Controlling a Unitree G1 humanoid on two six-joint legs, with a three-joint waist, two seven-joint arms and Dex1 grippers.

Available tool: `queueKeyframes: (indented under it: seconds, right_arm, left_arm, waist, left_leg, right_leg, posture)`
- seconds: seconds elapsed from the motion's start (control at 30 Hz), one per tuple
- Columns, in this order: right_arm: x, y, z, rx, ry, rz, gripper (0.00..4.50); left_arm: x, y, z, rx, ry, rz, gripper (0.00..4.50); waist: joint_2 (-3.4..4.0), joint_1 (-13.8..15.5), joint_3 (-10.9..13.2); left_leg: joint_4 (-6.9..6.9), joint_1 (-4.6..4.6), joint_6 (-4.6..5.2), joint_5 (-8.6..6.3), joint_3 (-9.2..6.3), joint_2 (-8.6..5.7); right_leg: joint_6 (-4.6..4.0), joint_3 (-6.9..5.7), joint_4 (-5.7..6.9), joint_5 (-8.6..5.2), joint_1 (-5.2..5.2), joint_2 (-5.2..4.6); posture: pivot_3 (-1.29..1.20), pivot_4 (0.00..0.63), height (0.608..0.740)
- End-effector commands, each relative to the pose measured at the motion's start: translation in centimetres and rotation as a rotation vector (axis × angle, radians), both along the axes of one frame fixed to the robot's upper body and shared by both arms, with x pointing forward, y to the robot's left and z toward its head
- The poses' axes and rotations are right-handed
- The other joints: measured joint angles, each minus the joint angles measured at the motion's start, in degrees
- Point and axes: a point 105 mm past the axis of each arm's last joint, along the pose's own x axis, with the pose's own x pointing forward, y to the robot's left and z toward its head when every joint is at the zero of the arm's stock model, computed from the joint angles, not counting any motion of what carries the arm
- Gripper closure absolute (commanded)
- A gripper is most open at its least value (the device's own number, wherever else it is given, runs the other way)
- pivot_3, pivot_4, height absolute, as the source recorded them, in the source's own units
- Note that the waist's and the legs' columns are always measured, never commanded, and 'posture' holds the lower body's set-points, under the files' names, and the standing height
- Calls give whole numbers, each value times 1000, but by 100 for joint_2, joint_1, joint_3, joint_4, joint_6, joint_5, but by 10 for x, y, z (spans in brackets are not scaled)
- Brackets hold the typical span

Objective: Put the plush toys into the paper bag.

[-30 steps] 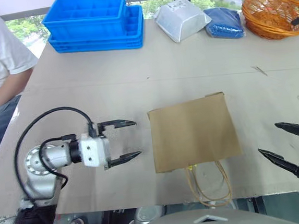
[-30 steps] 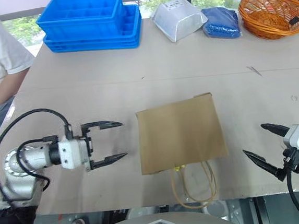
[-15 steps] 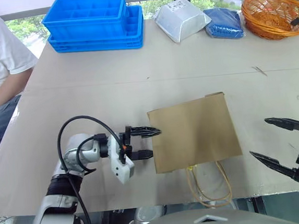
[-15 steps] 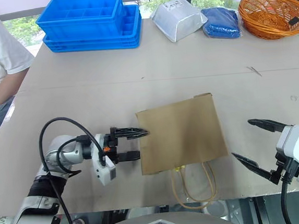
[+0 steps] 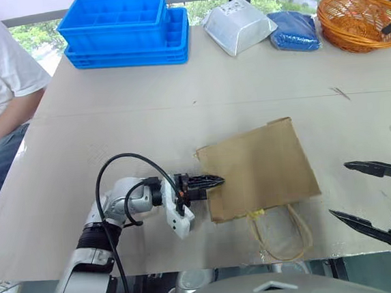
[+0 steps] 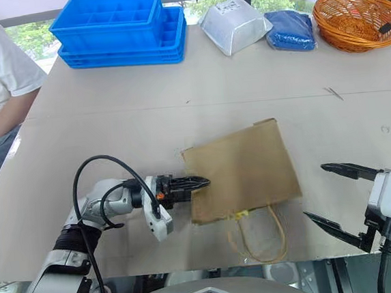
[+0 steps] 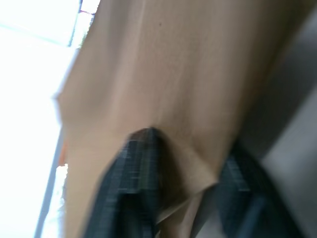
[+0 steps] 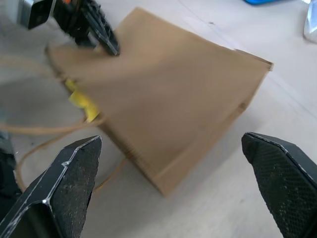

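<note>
Though plain, unlabelled paper bag [image 5: 259, 166]

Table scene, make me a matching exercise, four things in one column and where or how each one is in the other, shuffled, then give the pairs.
Things:
1. paper bag
2. left gripper
3. right gripper
4. orange basket

States or places:
A. far right corner of the table
B. lying flat, cord handles toward the near edge
C. fingers spread wide, holding nothing
D. closed on the bag's left edge

Pairs: 1-B, 2-D, 3-C, 4-A
</note>
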Motion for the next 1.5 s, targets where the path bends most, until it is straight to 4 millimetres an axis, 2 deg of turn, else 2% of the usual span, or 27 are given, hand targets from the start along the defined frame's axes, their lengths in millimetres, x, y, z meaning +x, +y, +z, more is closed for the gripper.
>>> queueKeyframes:
  seconds: [0.03,0.07,0.17,0.37,0.43,0.5,0.57,0.7,0.87,1.0,1.2,1.3,1.4,1.5]
  right_arm:
    - [-1,0,6,-10,-51,5,0]
    - [0,0,7,4,-63,0,0]
    - [4,-1,12,55,-92,-17,0]
    - [9,-7,17,93,-119,-42,0]
    - [12,-8,15,95,-121,-44,0]
    - [14,-8,13,97,-121,-39,0]
    - [16,-3,10,104,-119,-20,0]
    - [17,3,6,111,-111,-3,0]
    - [19,9,-3,115,-100,2,0]
    - [22,15,-6,125,-102,9,0]
    - [29,22,-13,134,-102,19,0]
    - [31,25,-14,137,-105,29,0]
    - [35,27,-14,141,-109,34,0]
    - [36,28,-13,145,-112,40,0]
  left_arm:
    - [6,-1,22,-178,205,78,4391]
    - [11,5,32,-231,405,126,4391]
    - [17,15,51,-307,807,134,4391]
    - [52,46,98,-428,1221,164,4391]
    - [62,53,100,-426,1285,200,4391]
    - [71,59,86,-382,1255,272,4391]
    - [72,67,62,-270,1222,345,4391]
    - [82,64,70,-287,1170,351,4391]
    - [88,69,65,-241,1086,391,4391]
    - [92,73,60,-171,947,405,4391]
    - [87,74,52,-27,804,382,4391]
    - [93,71,54,-39,762,398,4391]
    - [95,71,43,27,704,423,4391]
    - [101,68,46,-21,684,442,4391]
  waist:
    - [1,-6,0]
    - [-3,-21,2]
    - [-6,-39,9]
    - [1,-22,12]
    - [0,-25,12]
    - [2,-34,11]
    - [2,-55,11]
    - [-11,-10,16]
    - [-14,-5,14]
    - [-14,-15,14]
    - [-15,-15,13]
    - [-16,-8,13]
    - [-16,-13,12]
    - [-16,-7,11]
  left_leg:
    - [0,-1,0,0,0,0]
    - [0,0,0,0,0,1]
    - [0,-3,-2,-1,-8,15]
    - [3,-3,-1,0,-8,10]
    - [3,-5,-1,-1,-7,5]
    - [3,-2,4,-3,-3,1]
    - [2,1,5,-4,3,-1]
    - [2,-4,4,-4,-2,1]
    - [6,-7,5,-4,-1,-2]
    - [5,-5,5,-4,0,0]
    - [5,-5,5,-5,0,0]
    - [6,-5,5,-5,-1,0]
    - [6,-5,5,-5,1,-1]
    - [6,-4,5,-5,0,-1]
  right_leg:
    - [0,0,0,0,0,-2]
    - [1,0,1,-1,0,-3]
    - [-3,-10,6,-2,-5,-15]
    - [6,-8,12,-29,-4,26]
    - [16,-5,9,-33,-4,26]
    - [20,0,9,-33,-3,26]
    - [20,6,9,-31,-3,26]
    - [-7,7,8,-24,-5,30]
    - [-9,8,4,-25,-4,22]
    - [-9,8,5,-23,-4,23]
    - [-7,8,5,-22,-4,20]
    - [-5,6,5,-20,-4,21]
    - [4,7,5,-15,-4,21]
    - [9,7,5,-12,-4,21]
  posture:
    - [0,150,740]
    - [0,150,740]
    - [0,150,740]
    - [0,150,740]
    - [0,150,740]
    - [0,150,740]
    - [0,150,740]
    - [0,150,740]
    - [0,150,740]
    - [0,150,740]
    - [0,150,740]
    - [0,150,740]
    - [0,150,740]
    - [0,150,740]
